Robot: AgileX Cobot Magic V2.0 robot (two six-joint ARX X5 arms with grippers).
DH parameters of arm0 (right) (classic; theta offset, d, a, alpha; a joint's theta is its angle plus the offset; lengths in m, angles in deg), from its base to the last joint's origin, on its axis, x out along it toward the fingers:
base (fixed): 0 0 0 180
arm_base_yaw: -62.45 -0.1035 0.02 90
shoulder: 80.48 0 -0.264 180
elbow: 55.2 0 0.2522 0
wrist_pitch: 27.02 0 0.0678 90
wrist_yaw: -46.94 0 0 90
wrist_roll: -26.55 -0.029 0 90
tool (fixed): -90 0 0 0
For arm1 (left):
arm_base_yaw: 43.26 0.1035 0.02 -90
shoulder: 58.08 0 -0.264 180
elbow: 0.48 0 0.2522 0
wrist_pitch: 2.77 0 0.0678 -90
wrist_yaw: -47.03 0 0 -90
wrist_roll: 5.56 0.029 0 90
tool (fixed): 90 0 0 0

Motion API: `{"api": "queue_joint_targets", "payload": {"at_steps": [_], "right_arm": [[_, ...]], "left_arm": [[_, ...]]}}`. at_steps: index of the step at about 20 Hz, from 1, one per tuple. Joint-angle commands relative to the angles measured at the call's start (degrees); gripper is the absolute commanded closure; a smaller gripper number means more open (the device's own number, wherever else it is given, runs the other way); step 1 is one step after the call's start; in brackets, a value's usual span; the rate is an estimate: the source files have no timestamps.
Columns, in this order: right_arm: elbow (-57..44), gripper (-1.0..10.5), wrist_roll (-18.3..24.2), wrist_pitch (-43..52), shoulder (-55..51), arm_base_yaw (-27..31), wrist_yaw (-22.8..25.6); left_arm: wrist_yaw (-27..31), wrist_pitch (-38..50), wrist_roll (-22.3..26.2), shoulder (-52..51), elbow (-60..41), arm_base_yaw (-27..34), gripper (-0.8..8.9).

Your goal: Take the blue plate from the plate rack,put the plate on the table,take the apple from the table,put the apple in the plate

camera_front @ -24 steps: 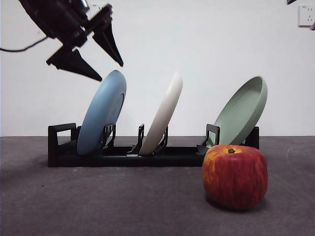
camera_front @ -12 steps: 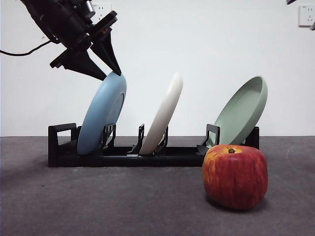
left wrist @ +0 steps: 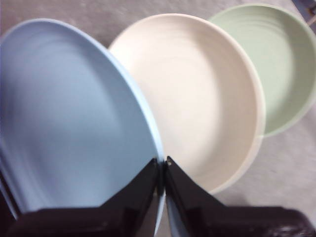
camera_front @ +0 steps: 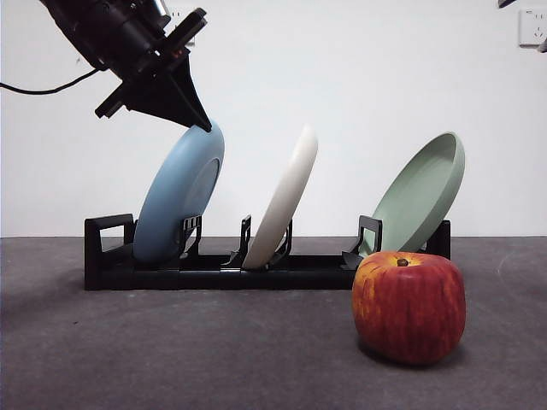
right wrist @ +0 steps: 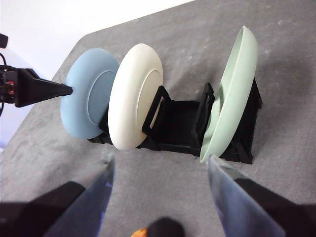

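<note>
The blue plate (camera_front: 175, 201) leans in the left slot of the black plate rack (camera_front: 214, 273). My left gripper (camera_front: 201, 126) comes down from the upper left and is shut on the plate's top rim. In the left wrist view the two jaws (left wrist: 163, 160) pinch the edge of the blue plate (left wrist: 69, 108). The red apple (camera_front: 408, 307) stands on the dark grey table (camera_front: 171, 359), in front of the rack at the right. My right gripper (right wrist: 161, 158) is open and empty, high above the table, looking down on the rack (right wrist: 182, 123) and the blue plate (right wrist: 81, 98).
A cream-white plate (camera_front: 286, 192) leans in the rack's middle slot and a pale green plate (camera_front: 423, 196) in the right slot, just behind the apple. A white wall stands behind. The waiting arm shows as a black tip (camera_front: 506, 3) at the top right corner.
My left gripper has come down to the blue plate's top rim and its open jaws have shut on it. The plate has tipped slightly to the right. The apple has not moved.
</note>
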Motion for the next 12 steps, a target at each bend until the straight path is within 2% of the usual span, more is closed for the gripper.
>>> {"api": "queue_joint_targets", "payload": {"at_steps": [1, 7, 12], "right_arm": [[0.3, 6.3, 0.4, 0.2, 0.0, -0.1, 0.0], [0.3, 6.3, 0.4, 0.2, 0.0, -0.1, 0.0], [0.3, 6.3, 0.0, 0.2, 0.0, -0.1, 0.0]], "left_arm": [[-0.4, -2.8, 1.4, 0.0, 5.3, 0.2, 8.22], [-1.1, -16.7, 8.0, -1.2, 18.5, -0.7, 8.22], [1.4, -24.0, 11.9, -7.3, 22.8, -2.9, 8.22]]}}
